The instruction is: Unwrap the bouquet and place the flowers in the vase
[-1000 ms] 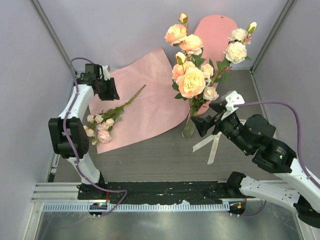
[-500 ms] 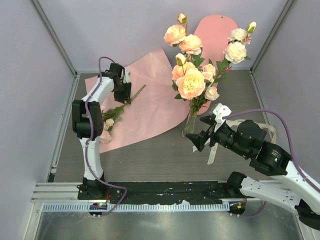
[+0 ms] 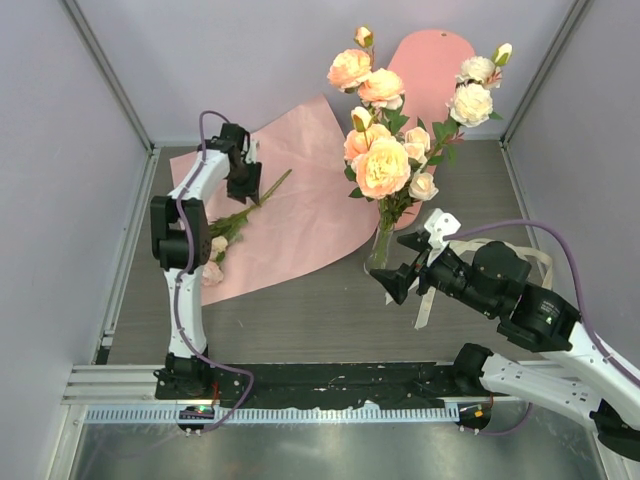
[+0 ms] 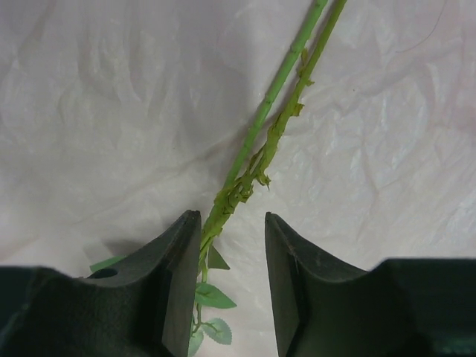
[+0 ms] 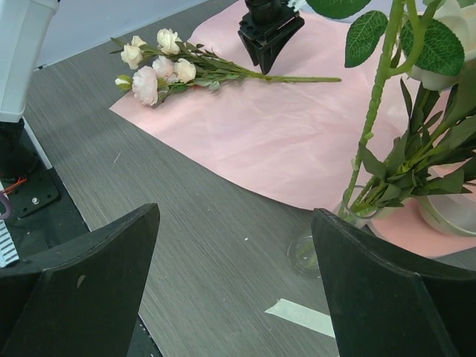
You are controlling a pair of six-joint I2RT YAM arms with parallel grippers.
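Left tool (image 4: 232, 223): partly open, straddling the twin stems (image 4: 275, 126) of the loose sprig (image 5: 186, 71). Neither jaw pinches them yet, so you hold nothing.
Right tool (image 3: 400, 265): spread wide and empty, just in front of the vase (image 3: 378, 255).
Sprig's place: flat on the pink paper (image 3: 310, 215), well left of the vase, with its blooms at the end farther from the vase.
Vase: upright, already carrying most of the flowers (image 3: 380, 160).
Handling: expect thin, light, springy stems and soft heads that crush easily.
Hold: close on both bare stems together, clear of leaves and blooms. Grip only one and the other may stay behind.
Caution: the loaded vase looks top-heavy, so approach its narrow neck gently.
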